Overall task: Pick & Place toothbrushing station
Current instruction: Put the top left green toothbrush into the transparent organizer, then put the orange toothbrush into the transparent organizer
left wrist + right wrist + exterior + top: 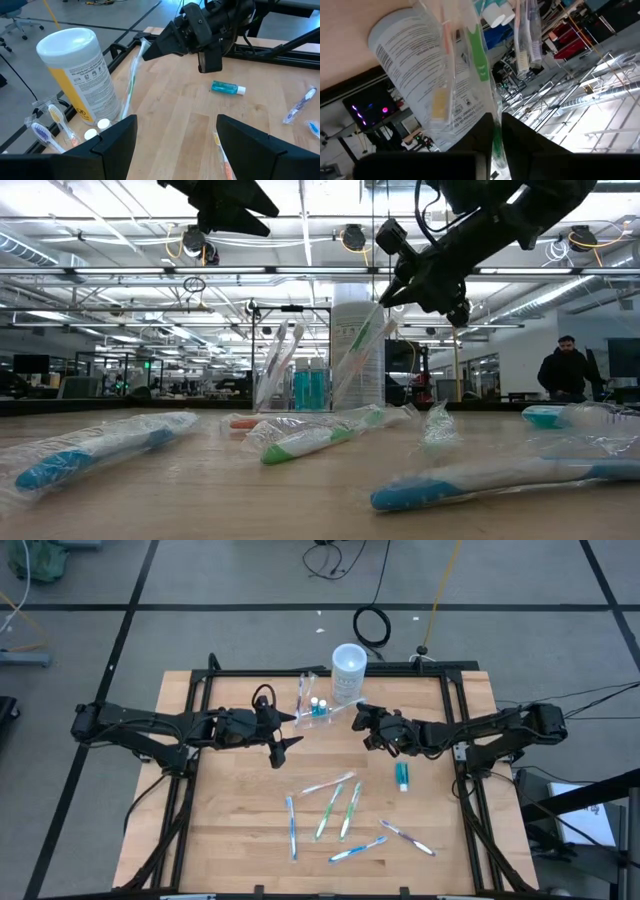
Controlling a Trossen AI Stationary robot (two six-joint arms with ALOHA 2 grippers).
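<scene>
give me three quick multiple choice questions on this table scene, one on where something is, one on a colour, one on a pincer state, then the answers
1. Where does the small teal tube lie?
A. near the right arm
B. inside the white canister
C. under the left arm

2. What colour is the handle of the wrapped toothbrush in the right pincer?
A. red
B. green
C. black

3. How does the left pincer stand?
A. shut on a toothbrush
B. shut on nothing
C. open, holding nothing

Answers: 1 A, the high view shows it on the wood just beside the right arm. 2 B, the right wrist view shows green plastic. 3 C, its fingers stand wide apart over bare wood.
</scene>
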